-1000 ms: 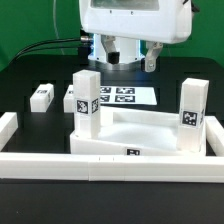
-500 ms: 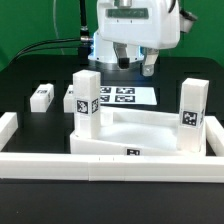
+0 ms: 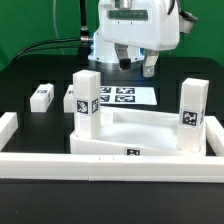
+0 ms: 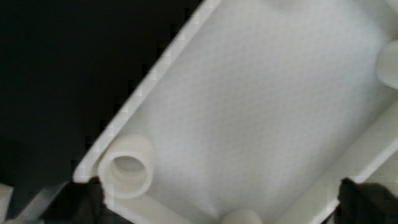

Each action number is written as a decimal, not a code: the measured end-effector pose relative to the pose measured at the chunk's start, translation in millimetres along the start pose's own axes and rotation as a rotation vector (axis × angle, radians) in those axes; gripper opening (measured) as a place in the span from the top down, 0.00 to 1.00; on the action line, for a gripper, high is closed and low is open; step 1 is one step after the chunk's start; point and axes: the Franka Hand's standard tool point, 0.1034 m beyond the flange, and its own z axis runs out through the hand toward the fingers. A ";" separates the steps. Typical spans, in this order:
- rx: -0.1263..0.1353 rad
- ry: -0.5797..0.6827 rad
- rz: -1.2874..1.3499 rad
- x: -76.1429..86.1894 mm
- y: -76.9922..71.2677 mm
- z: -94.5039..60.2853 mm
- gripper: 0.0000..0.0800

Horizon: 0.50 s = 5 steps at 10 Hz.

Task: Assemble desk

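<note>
The desk's white tray-like slab [image 3: 140, 130] lies on the black table with its raised rim up. Two white tagged legs stand upright on it, one [image 3: 86, 103] at the exterior view's left corner and one [image 3: 192, 112] at the right. Two more legs [image 3: 41, 96] [image 3: 72, 98] lie loose on the table at the left. My gripper [image 3: 136, 63] hangs open above and behind the slab, holding nothing. The wrist view looks down on the slab's flat face [image 4: 267, 110], with a round socket [image 4: 128, 172] near its rim and my gripper [image 4: 214, 212] open above it.
The marker board [image 3: 122, 97] lies flat behind the slab, below the gripper. Long white border rails run along the front [image 3: 110, 160] and the left side [image 3: 8, 128]. Black cables trail at the back left, before a green backdrop.
The gripper head shifted slightly toward the exterior view's right over the last second and is still moving slowly. The jaws stayed open and the parts did not move.
</note>
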 end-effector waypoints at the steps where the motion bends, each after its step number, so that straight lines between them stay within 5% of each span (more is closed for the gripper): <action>1: 0.004 -0.011 0.137 0.5 2.3 2.6 0.19; 5: 0.003 -0.028 0.364 -2.7 2.9 6.8 0.19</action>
